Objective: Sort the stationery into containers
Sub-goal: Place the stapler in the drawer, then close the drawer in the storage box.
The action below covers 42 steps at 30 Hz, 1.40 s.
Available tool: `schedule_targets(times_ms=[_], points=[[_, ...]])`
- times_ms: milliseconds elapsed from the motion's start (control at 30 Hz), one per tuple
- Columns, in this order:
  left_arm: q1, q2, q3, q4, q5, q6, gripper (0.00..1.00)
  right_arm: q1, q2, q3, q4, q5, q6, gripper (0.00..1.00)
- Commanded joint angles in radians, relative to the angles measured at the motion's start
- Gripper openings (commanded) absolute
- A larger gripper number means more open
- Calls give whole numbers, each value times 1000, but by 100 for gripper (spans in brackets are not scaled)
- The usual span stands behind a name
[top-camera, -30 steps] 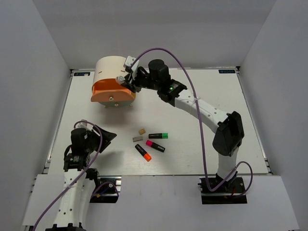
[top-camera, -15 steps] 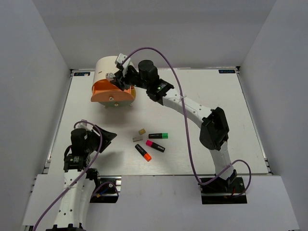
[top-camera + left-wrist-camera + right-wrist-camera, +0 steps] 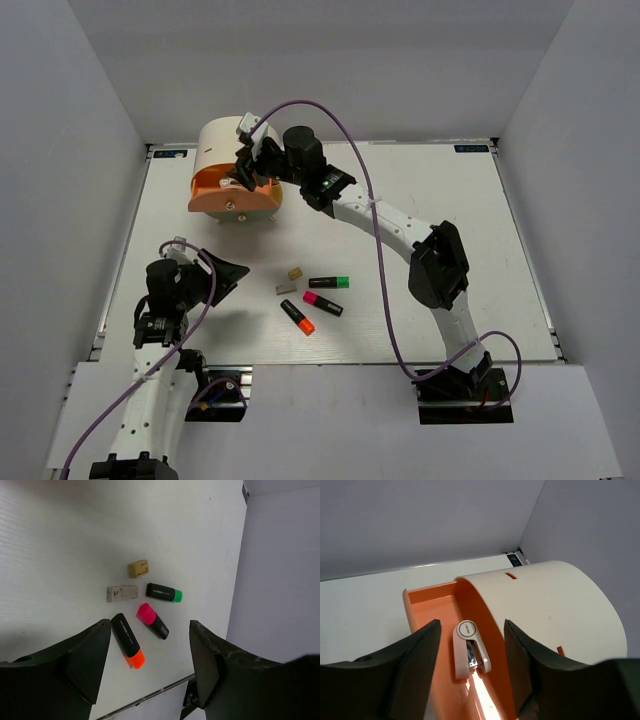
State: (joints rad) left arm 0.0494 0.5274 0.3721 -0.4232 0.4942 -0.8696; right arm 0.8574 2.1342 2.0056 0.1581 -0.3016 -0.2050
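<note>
Top view overhead, wrist views near drawer point(image 3: 432, 605), highlighters point(image 3: 152, 621)

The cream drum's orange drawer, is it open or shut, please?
Open: the orange drawer stands pulled out of the cream cylindrical drum, a small white piece lying inside.

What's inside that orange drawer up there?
A small white piece lies in the open orange drawer. The drawer's inner part, under the cream drum, is hidden.

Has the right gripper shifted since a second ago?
Yes. The right gripper has moved left, from the right edge of the cream drum to over its orange drawer.
</note>
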Motion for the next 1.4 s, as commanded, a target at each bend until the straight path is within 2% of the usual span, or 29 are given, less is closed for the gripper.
schedule_targets(times_ms=[0, 33, 67, 100, 133, 167, 233, 267, 333, 367, 400, 433, 467, 533, 567, 600, 633, 667, 800, 967, 1367], points=[[-2, 19, 27, 58, 38, 23, 73, -1, -46, 39, 55, 2, -5, 56], [-2, 19, 27, 70, 38, 33, 71, -3, -57, 35, 58, 1, -7, 53], [-2, 29, 37, 90, 38, 34, 67, -6, -95, 19, 60, -1, -11, 44], [-2, 42, 37, 106, 38, 34, 54, -6, -111, -5, 61, -1, -19, 39], [-2, 42, 48, 119, 47, 44, 46, -9, -126, -22, 61, 10, -22, 33], [-2, 57, 48, 133, 47, 44, 38, -17, -140, -60, 60, 13, -22, 22], [-11, 84, 60, 158, 47, 58, 24, -30, -220, -131, 57, 24, -25, 12], [-11, 94, 76, 172, 47, 87, 22, -34, -258, -175, 51, 38, -25, 6], [-11, 115, 112, 172, 38, 119, 22, -60, -321, -232, -3, 52, -24, 6], [-11, 138, 148, 172, 27, 156, 24, -67, -335, -264, -49, 61, -19, 11], [-11, 152, 168, 172, 12, 174, 28, -99, -355, -289, -108, 62, -20, 28], [-11, 164, 188, 172, 12, 193, 33, -109, -374, -306, -156, 61, -27, 35], [-11, 192, 227, 172, -2, 228, 39, -119, -385, -365, -202, 49, -27, 38], [-11, 220, 267, 163, -14, 259, 46, -172, -439, -416, -277, 21, -54, 48], [-11, 233, 301, 149, -28, 271, 54, -184, -450, -450, -304, -3, -65, 51], [-11, 246, 315, 149, -28, 291, 58, -205, -467, -474, -334, -30, -76, 55], [-11, 267, 327, 149, -39, 291, 61, -225, -477, -482, -420, -40, -105, 65], [-11, 278, 338, 149, -39, 291, 66, -241, -487, -519, -442, -57, -114, 68], [-11, 328, 361, 179, -39, 291, 68, -277, -536, -614, -522, -108, -152, 71], [-11, 399, 396, 216, -60, 291, 68, -330, -586, -714, -505, -129, -129, 64], [-11, 565, 461, 316, -102, 282, 67, -388, -615, -780, -477, -151, -116, 60]])
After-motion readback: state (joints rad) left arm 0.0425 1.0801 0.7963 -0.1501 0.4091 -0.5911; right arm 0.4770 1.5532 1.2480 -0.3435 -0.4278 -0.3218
